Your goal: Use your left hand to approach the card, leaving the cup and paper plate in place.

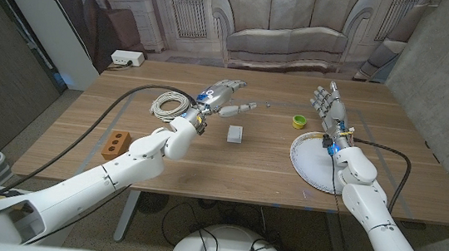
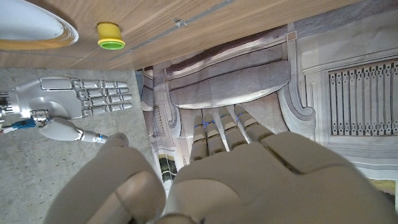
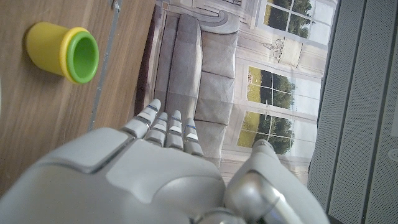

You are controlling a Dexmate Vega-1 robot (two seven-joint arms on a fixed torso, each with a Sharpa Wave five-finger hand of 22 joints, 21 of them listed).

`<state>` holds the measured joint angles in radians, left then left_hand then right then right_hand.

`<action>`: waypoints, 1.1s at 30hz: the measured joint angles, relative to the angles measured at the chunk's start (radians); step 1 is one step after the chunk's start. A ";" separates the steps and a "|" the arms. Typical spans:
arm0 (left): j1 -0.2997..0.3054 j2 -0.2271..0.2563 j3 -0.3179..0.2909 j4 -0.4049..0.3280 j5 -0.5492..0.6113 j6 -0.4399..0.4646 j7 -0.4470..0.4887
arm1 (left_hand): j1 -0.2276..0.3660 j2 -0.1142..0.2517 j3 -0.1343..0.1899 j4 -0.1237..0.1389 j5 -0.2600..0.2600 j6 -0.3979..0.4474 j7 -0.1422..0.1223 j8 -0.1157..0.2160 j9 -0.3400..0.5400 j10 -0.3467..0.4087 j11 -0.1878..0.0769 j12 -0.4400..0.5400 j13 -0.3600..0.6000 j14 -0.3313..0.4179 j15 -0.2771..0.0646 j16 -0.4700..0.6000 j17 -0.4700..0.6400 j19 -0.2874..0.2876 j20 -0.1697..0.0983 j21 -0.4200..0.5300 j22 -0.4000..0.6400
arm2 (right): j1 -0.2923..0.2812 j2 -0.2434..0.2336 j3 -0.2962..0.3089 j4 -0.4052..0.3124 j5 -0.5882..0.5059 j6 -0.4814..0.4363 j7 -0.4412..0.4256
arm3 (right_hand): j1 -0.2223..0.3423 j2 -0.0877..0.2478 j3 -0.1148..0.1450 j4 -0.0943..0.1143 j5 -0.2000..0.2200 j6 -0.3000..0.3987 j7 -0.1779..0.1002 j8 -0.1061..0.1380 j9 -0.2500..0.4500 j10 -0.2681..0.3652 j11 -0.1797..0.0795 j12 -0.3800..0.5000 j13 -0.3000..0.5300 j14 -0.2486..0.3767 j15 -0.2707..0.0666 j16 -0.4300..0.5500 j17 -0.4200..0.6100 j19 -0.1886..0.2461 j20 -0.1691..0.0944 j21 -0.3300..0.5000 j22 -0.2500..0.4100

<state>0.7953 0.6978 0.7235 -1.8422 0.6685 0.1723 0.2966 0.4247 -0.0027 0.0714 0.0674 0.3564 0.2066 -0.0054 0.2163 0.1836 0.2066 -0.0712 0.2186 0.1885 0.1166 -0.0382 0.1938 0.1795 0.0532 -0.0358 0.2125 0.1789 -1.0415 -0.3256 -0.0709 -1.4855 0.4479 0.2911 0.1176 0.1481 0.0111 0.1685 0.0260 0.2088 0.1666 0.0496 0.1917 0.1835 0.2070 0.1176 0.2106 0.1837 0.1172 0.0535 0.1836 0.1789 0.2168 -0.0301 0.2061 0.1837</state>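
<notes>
Wooden desk (image 1: 245,165) carrying white paper plate (image 1: 308,161), partly covered by right robot hand (image 1: 330,103), fingers straight and spread, holding nothing; left robot hand (image 1: 226,96) raised, fingers extended, empty, just behind small grey boxy card (image 1: 235,133); yellow green-lined cup (image 1: 298,122) nearby.

The paper plate (image 1: 314,162) near the counter's (image 1: 244,174) right edge is partly covered by the right arm. In the left wrist view the plate (image 2: 31,22) is cut off at the picture's edge. A tiny dark speck (image 1: 269,105) on the counter past the left hand (image 1: 226,96) is too small to tell. The card (image 1: 235,133) shows no readable face.
</notes>
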 measured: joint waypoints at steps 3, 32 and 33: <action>-0.003 0.000 0.005 -0.001 0.008 0.009 -0.009 | 0.000 0.000 0.000 0.000 0.000 0.000 0.000 0.000 0.000 0.000 0.000 -0.004 0.000 0.000 0.000 0.000 0.000 0.000 0.000 0.000 0.000 | 0.001 0.001 0.000 0.002 0.001 0.002 0.001 | 0.000 0.000 -0.003 -0.003 0.000 0.000 0.000 0.000 0.000 0.000 0.000 0.000 0.000 0.000 0.000 0.000 0.000 0.000 0.000 0.000 0.000; -0.020 -0.007 0.050 -0.020 0.056 0.091 -0.109 | 0.008 -0.008 -0.004 -0.004 0.000 0.027 -0.009 0.000 0.000 0.027 -0.002 -0.004 0.000 0.023 0.002 0.000 0.000 0.014 -0.004 0.000 0.000 | 0.004 0.002 0.002 0.008 0.007 -0.003 0.010 | 0.000 0.000 0.001 -0.007 0.000 0.003 -0.003 0.000 0.000 0.000 0.000 0.000 0.000 0.000 0.000 0.000 0.000 0.000 0.000 0.000 0.000; -0.020 -0.007 0.051 -0.020 0.057 0.093 -0.110 | 0.008 -0.008 -0.004 -0.004 0.000 0.027 -0.009 0.000 0.000 0.027 -0.002 -0.004 0.000 0.023 0.002 0.000 0.000 0.014 -0.004 0.000 0.000 | 0.004 0.002 0.002 0.008 0.007 -0.003 0.010 | 0.000 0.000 0.001 -0.007 0.000 0.003 -0.003 0.000 0.000 0.000 0.000 0.000 0.000 0.000 0.000 0.000 0.000 0.000 0.000 0.000 0.000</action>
<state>0.7755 0.6911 0.7741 -1.8622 0.7250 0.2649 0.1866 0.4324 -0.0107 0.0675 0.0635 0.3563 0.2334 -0.0144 0.2163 0.1836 0.2333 -0.0731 0.2145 0.1884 0.1399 -0.0363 0.1938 0.1795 0.0674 -0.0394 0.2125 0.1789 -1.0378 -0.3239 -0.0694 -1.4773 0.4545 0.2880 0.1280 0.1481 0.0110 0.1700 0.0190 0.2088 0.1699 0.0463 0.1917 0.1835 0.2069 0.1176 0.2106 0.1837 0.1172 0.0534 0.1836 0.1789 0.2168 -0.0301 0.2061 0.1836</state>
